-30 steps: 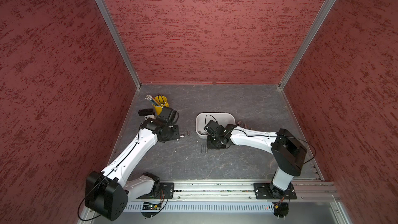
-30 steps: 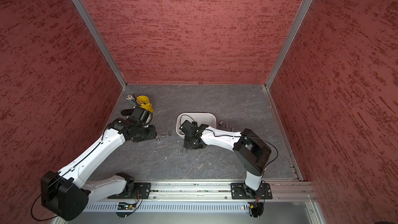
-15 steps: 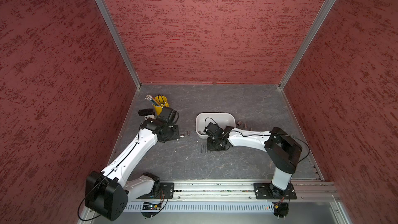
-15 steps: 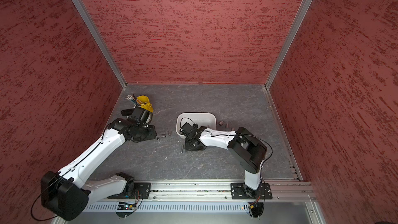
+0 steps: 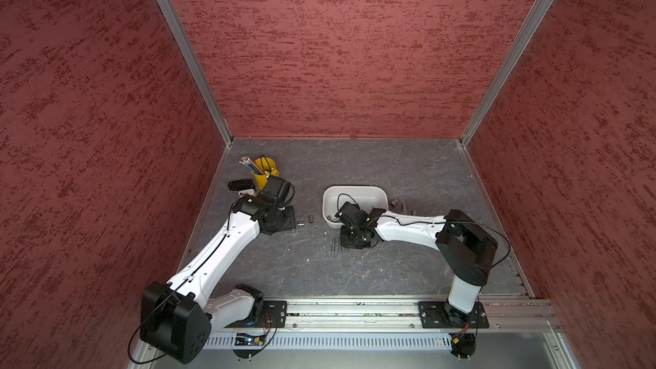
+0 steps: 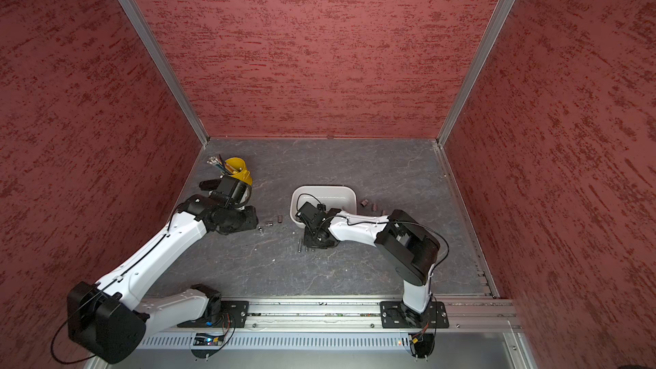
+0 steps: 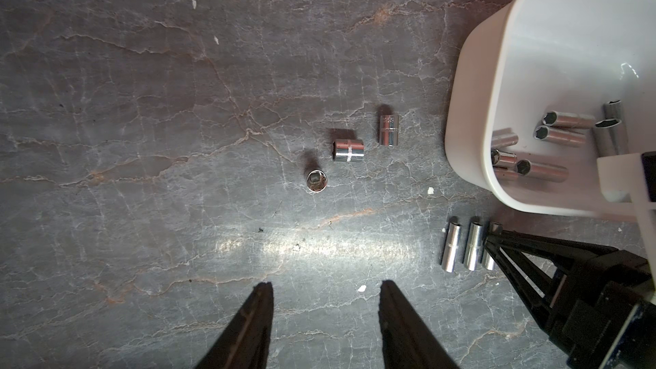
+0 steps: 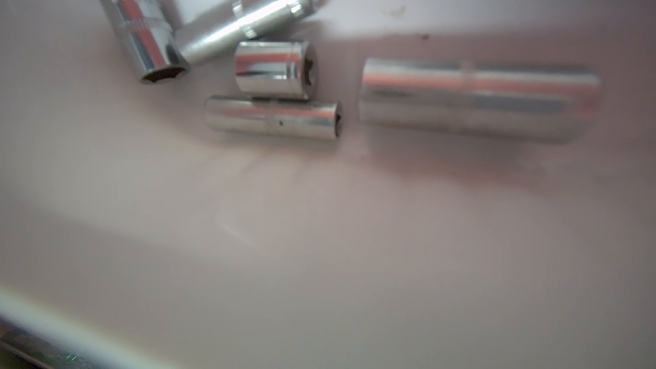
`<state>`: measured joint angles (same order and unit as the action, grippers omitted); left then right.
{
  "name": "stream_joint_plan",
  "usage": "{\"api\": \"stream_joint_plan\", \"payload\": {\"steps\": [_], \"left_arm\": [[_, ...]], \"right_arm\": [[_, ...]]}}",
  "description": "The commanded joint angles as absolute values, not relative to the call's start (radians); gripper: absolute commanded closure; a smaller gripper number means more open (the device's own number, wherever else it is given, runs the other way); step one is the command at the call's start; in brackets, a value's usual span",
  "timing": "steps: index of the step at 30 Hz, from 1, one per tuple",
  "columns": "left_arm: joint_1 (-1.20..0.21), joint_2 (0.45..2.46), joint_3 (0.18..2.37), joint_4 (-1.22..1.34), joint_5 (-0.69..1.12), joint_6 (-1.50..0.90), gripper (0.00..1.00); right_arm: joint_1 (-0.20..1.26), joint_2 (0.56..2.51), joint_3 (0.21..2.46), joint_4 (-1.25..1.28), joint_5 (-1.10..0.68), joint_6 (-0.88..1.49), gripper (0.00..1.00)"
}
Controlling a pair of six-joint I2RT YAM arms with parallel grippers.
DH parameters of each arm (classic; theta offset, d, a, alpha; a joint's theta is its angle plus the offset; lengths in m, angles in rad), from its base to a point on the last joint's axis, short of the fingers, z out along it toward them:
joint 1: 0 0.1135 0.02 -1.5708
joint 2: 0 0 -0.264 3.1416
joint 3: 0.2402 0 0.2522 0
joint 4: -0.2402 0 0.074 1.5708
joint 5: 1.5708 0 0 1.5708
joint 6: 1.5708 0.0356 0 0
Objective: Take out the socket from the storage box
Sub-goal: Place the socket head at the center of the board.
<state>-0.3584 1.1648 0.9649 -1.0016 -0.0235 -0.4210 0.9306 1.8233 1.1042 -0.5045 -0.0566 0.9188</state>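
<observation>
Nearest the robot's base, the left tool (image 7: pixel 326 283) hangs over bare counter (image 7: pixel 142 136) with its jaws fairly wide and nothing between them. Just beyond, a row of three long sockets (image 7: pixel 474 252) lies side by side outside the storage box (image 7: pixel 472 108). The right tool (image 7: pixel 489 243) has its tips set narrow against the end socket (image 7: pixel 488 262), though whether it pinches that socket cannot be told. Three short sockets (image 7: pixel 348 150) lie scattered further along the counter. Inside the box, toward its near wall, a cluster of sockets (image 7: pixel 561 135) lies crowded and touching. They look like chromed steel: small, dense, rigid, slick and apt to roll. The safest hold is probably across the round flanks at mid-length, on one lying clear of the wall. Farthest back stands the yellow pencil cup (image 5: pixel 264 172).
</observation>
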Motion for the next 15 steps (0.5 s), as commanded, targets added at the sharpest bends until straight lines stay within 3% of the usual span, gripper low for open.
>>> {"api": "stream_joint_plan", "payload": {"steps": [1, 6, 15], "left_arm": [[-0.360, 1.170, 0.959, -0.989, -0.019, -0.413, 0.49], [-0.364, 1.172, 0.962, -0.989, -0.019, -0.413, 0.48], [-0.372, 1.199, 1.043, -1.002, 0.047, -0.403, 0.47]], "right_arm": [[0.936, 1.821, 1.086, -0.508, -0.046, 0.908, 0.72], [0.936, 1.766, 1.113, -0.545, -0.043, 0.894, 0.64], [0.930, 1.568, 1.127, -0.659, 0.025, 0.830, 0.60]]}}
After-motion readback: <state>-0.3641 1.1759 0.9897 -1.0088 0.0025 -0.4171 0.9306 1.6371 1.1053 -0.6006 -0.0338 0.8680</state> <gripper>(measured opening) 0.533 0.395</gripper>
